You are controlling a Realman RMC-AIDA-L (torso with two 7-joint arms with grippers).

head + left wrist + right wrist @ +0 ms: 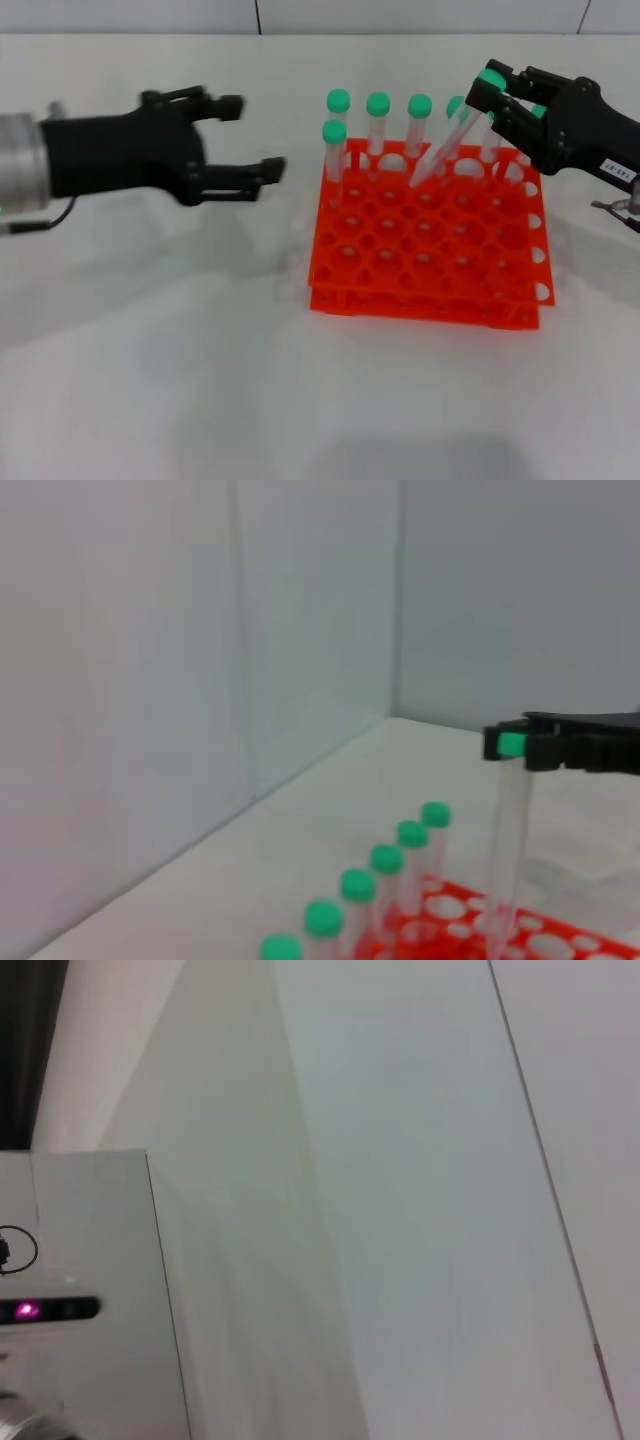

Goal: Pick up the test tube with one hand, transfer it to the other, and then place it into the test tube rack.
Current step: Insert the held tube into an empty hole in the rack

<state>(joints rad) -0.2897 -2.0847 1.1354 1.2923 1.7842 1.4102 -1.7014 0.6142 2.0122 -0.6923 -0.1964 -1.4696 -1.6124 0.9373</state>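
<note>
Head view: the right gripper (492, 92) hangs over the far right corner of the test tube rack (430, 250), its black fingers clamped on the green cap end of the test tube (447, 146). The tube leans, cap up toward the gripper, lower end down at the rack's top tier near the middle of the far rows. Whether the tip sits inside a hole or only rests on the grid cannot be told.

The same tube (508, 850) shows in the left wrist view, hanging from the right gripper (512, 745), with its lower end reaching the orange grid (520, 930).

The left gripper (250, 135) sits well left of the rack, above the white table (160, 350). Its fingers are spread wide with nothing between them, pointed toward the rack.

Other green-capped tubes (378, 125) stand upright along the rack's far row, with one more (334, 150) a row nearer at the left end. From the left wrist view they read as a receding line of green caps (387, 858).

The rack is orange-red and two-tiered; most of the nearer holes hold nothing.

The right wrist view shows only pale wall panels (400, 1210) and a white box with a small magenta light (27, 1310); no gripper or tube appears there.
</note>
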